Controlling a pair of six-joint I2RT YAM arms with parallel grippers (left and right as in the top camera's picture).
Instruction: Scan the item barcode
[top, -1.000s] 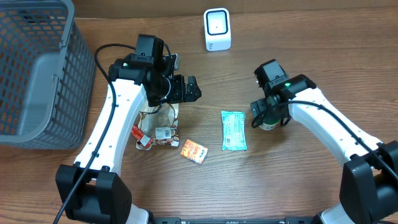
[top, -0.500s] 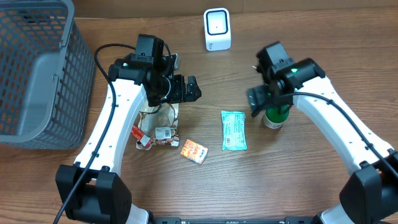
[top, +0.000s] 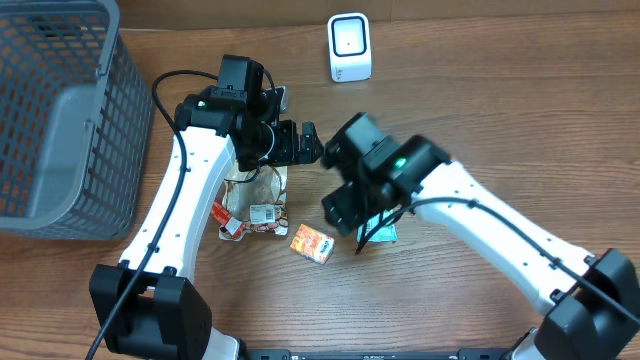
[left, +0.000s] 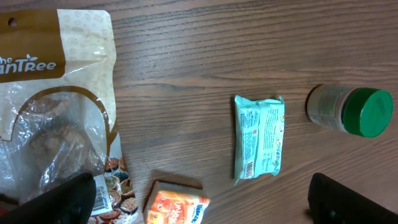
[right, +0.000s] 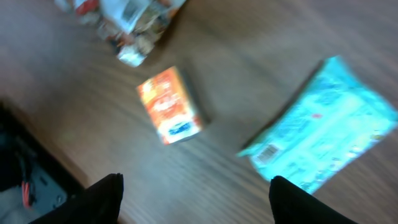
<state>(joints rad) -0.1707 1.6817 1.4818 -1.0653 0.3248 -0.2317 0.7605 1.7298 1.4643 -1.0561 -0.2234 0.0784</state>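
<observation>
The right claw (right: 200, 190) hangs open above the orange box (right: 169, 106) and teal packet (right: 323, 124), mid-frame on the worktop (right: 249, 37); the left claw (left: 205, 199) is open too. Best to centre on one item, grip its narrow sides, and leave the barcode uncovered for the scanner (top: 349, 47) at top centre.

A brown-and-white snack bag (left: 56, 118) fills the left of the frame on the wooden table (left: 186, 50). A teal packet (left: 259, 138) lies at centre, barcode at its lower end. A green-lidded jar (left: 351, 111) stands upright at right. An orange box (left: 177, 204) sits at the bottom edge, between two dark fingertips (left: 62, 198) in the lower corners, set wide apart.
</observation>
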